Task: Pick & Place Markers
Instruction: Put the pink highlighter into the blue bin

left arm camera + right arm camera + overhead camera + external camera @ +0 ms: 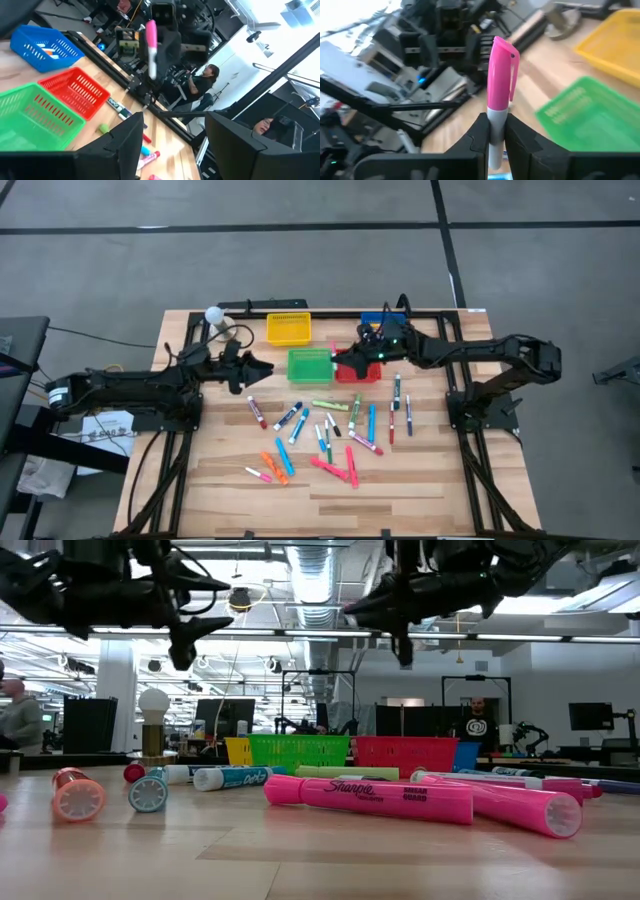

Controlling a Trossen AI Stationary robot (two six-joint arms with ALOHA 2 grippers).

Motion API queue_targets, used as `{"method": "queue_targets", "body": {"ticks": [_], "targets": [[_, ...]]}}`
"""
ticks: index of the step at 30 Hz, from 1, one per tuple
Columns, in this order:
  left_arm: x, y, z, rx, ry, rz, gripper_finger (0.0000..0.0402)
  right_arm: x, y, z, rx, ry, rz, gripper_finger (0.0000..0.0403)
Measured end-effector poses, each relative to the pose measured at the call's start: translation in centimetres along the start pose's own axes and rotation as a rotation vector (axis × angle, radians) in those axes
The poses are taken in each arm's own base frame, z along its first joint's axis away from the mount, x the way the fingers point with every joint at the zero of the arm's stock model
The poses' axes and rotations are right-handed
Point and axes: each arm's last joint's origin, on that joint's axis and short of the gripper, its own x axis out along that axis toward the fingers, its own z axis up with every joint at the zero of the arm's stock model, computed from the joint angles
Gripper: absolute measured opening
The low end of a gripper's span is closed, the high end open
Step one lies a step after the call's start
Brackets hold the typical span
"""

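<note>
Four baskets (309,364) sit at the table's (220,490) far edge, two behind, two in front. Markers (322,437) lie scattered nearer the front. Left gripper (262,368) hangs just left of the baskets; right gripper (340,359) above them, marker (498,95) between its fingers.

The right gripper (345,361) is raised above the table, fingers pinched tight. The left gripper (262,368) hovers opposite, fingers spread apart.
</note>
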Motion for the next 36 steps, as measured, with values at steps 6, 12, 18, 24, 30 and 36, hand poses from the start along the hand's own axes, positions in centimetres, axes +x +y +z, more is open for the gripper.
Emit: {"method": "queue_targets", "body": {"ticks": [6,12,18,24,30,36], "targets": [[-1.3,0.5,-1.2,0.003,0.004,0.003,0.0210,-3.3,-0.8,1.4,-0.033,0.004,-0.107,0.0026],[-1.8,0.9,-2.0,0.000,0.010,0.009,0.0210,-7.0,-1.8,2.6,-0.058,0.000,-0.233,0.0031],[-1.8,0.9,-2.0,0.000,0.009,0.007,0.0210,-10.2,-3.0,3.0,-0.097,0.011,-0.387,0.0026],[-1.8,0.8,-2.0,0.001,0.007,0.006,0.0210,-11.8,-4.5,3.0,-0.117,0.043,-0.516,0.0034],[-1.8,0.8,-1.9,0.001,0.007,0.005,0.0210,-12.5,-5.3,2.7,-0.159,0.095,-0.612,0.0029],[-1.8,0.8,-1.9,0.001,0.007,0.005,0.0210,-12.7,-5.6,2.6,-0.218,0.117,-0.684,0.0035]]}}
